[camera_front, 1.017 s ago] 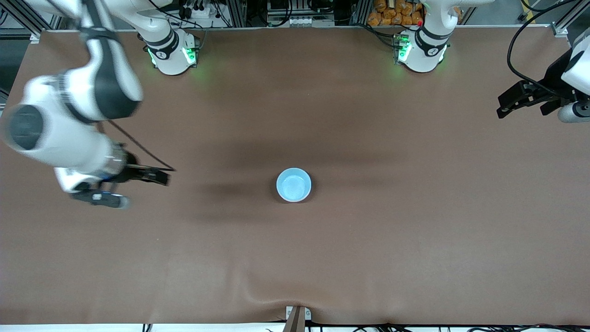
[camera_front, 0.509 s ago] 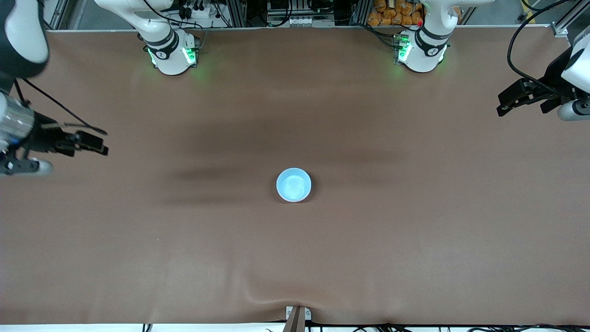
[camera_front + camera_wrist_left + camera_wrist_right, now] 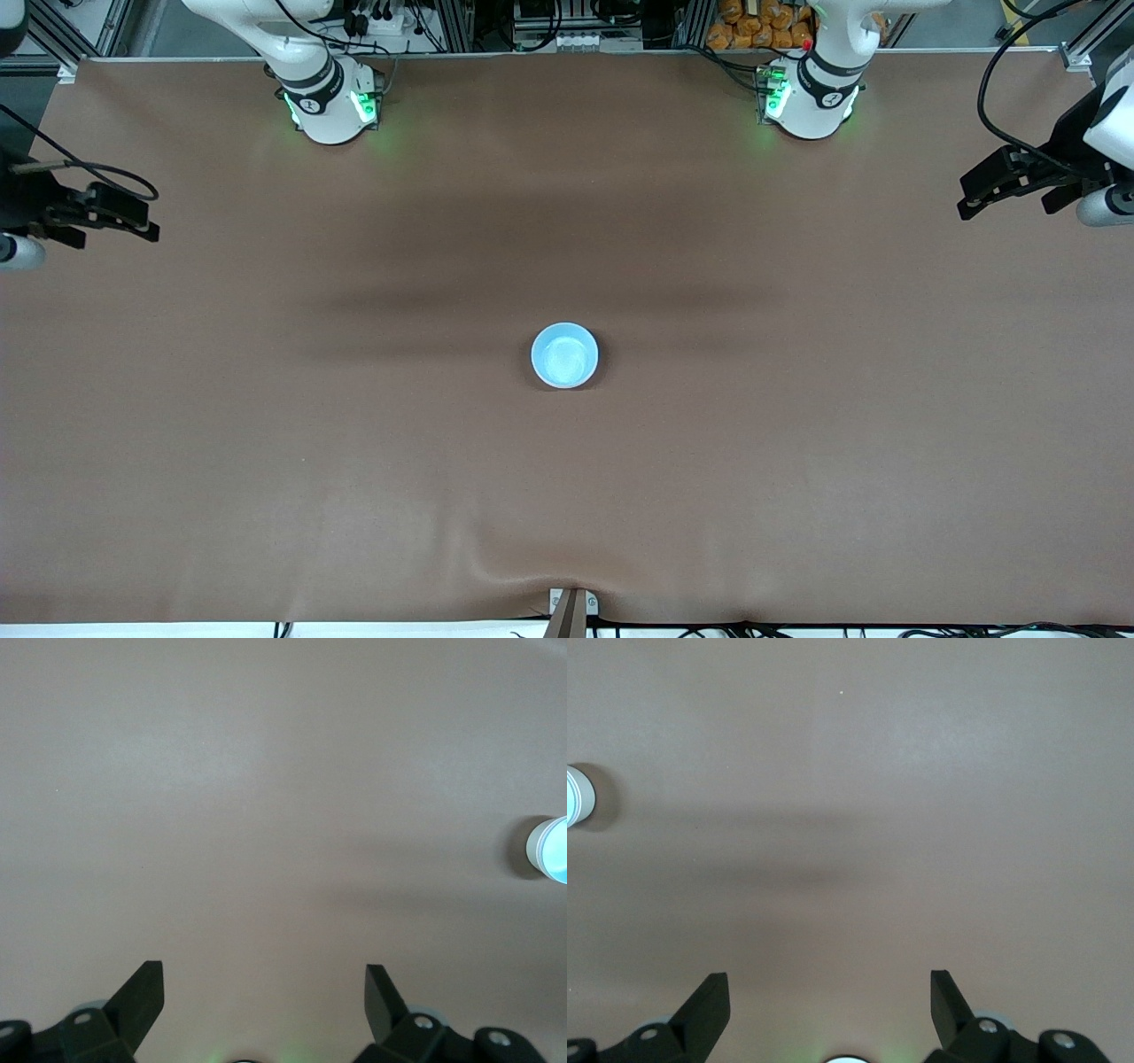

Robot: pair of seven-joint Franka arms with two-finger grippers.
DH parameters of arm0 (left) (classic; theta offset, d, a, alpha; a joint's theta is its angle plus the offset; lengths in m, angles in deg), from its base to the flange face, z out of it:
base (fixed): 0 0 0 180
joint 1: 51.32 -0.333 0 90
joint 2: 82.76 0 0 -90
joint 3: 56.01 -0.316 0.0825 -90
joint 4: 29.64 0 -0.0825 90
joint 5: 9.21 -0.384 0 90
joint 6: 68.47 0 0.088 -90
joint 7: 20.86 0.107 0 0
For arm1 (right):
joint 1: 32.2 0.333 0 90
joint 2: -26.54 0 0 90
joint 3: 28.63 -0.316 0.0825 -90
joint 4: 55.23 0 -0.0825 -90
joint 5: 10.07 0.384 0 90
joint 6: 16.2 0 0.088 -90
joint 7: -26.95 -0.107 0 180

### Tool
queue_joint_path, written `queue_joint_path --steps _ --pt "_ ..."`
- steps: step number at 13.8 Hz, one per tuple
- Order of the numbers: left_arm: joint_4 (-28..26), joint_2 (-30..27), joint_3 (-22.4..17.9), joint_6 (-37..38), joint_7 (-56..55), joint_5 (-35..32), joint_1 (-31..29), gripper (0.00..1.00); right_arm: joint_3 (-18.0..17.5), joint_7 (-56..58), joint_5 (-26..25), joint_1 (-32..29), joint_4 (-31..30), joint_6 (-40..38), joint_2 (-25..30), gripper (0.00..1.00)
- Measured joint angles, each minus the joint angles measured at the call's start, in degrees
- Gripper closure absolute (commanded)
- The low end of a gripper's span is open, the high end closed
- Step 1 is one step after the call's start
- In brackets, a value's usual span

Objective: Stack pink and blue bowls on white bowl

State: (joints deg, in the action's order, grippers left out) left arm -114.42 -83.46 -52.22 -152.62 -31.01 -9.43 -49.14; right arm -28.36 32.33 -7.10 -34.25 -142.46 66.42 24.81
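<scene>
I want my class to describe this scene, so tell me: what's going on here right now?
Nothing is being handled at this moment. One stack of bowls stands mid-table with the blue bowl on top; a white wall shows beneath it, and no pink bowl can be made out. The right gripper hangs over its own end of the table and the left gripper over the other end, both with jaws open and holding nothing. The brown table cover carries nothing else in view.

White arms [image 3: 310,62] with black joint bands, green-lit bases [image 3: 811,102], black hands, trailing black cables [image 3: 997,80]
</scene>
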Motion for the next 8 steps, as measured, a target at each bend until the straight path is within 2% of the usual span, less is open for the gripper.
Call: queue_joint_path --steps 8 --pt "0.0 -0.1 0.0 0.0 0.0 0.0 0.0 0.0 0.1 -1.8 -0.7 -0.5 2.1 -3.1 0.0 0.0"
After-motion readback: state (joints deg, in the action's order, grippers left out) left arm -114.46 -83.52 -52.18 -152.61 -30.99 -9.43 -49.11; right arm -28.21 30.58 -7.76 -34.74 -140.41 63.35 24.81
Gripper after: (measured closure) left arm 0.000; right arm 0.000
